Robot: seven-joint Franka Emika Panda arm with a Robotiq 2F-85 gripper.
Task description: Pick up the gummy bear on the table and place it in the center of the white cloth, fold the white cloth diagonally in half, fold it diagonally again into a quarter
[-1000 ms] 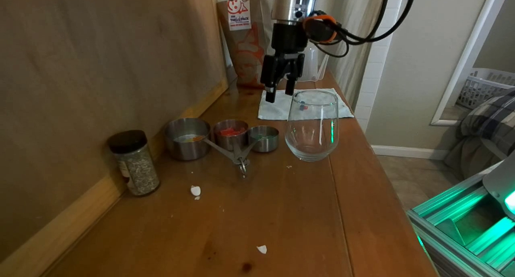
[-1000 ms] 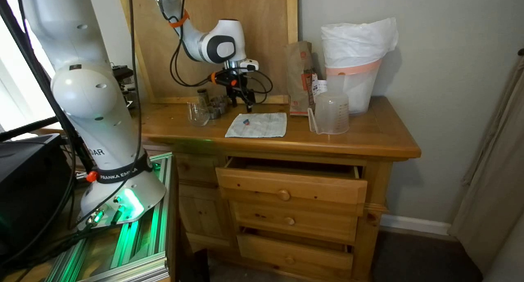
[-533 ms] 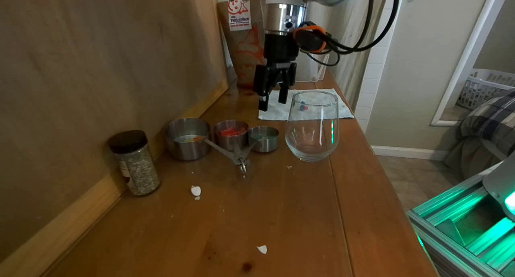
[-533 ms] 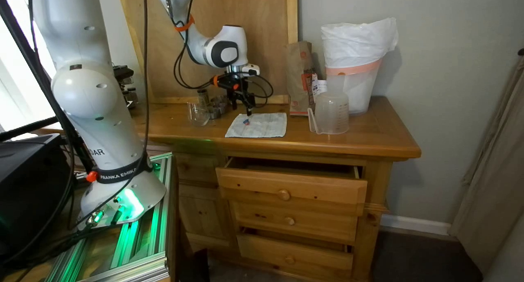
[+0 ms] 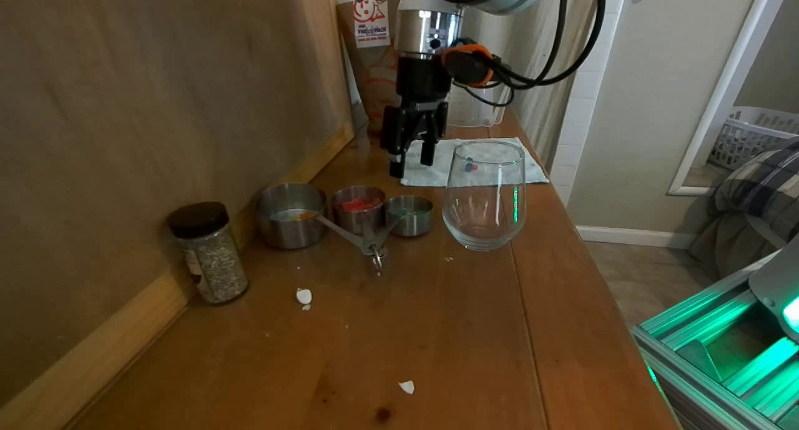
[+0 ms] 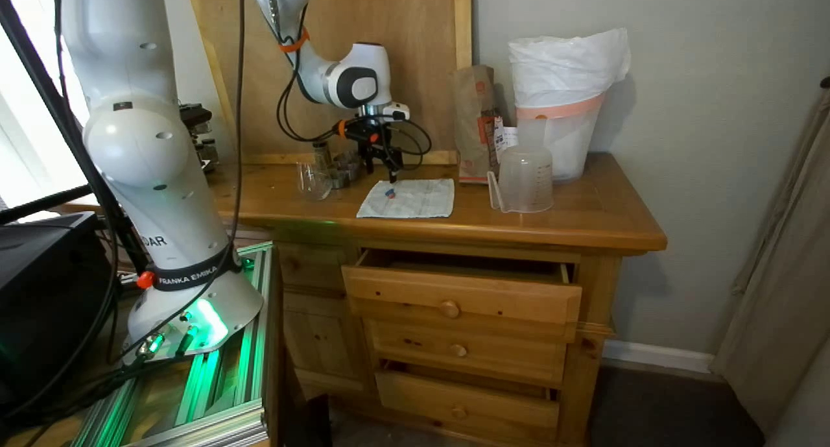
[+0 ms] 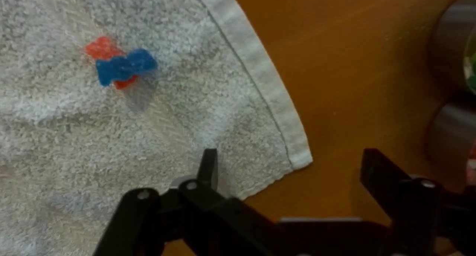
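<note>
A blue gummy bear (image 7: pixel 126 66) lies crosswise on a red one (image 7: pixel 102 48); both rest on the white cloth (image 7: pixel 223 100). The cloth (image 6: pixel 421 200) is spread flat on the brown wooden table (image 6: pixel 583 217). Through the drinking glass, the gummy bears (image 5: pixel 470 166) appear small in an exterior view. My gripper (image 7: pixel 290 154) is open over a cloth corner: one finger (image 7: pixel 209 167) is above the fabric, the other above bare wood. Nothing sits between the fingers. In both exterior views the gripper (image 5: pixel 412 163) (image 6: pixel 381 173) hangs above the table, pointing down by the cloth's edge.
A clear glass (image 5: pixel 484 218) stands beside steel measuring cups (image 5: pixel 290 218) holding coloured bits. A spice jar (image 5: pixel 212 261) is near the wooden panel (image 5: pixel 156 105). White fragments (image 5: pixel 303 296) lie on the table. A paper bag (image 6: pixel 473 122) and plastic pitcher (image 6: pixel 526 181) stand past the cloth.
My gripper has come lower and shifted toward the wooden panel and measuring cups, with its jaws staying open. The cloth and gummy bears have not moved.
</note>
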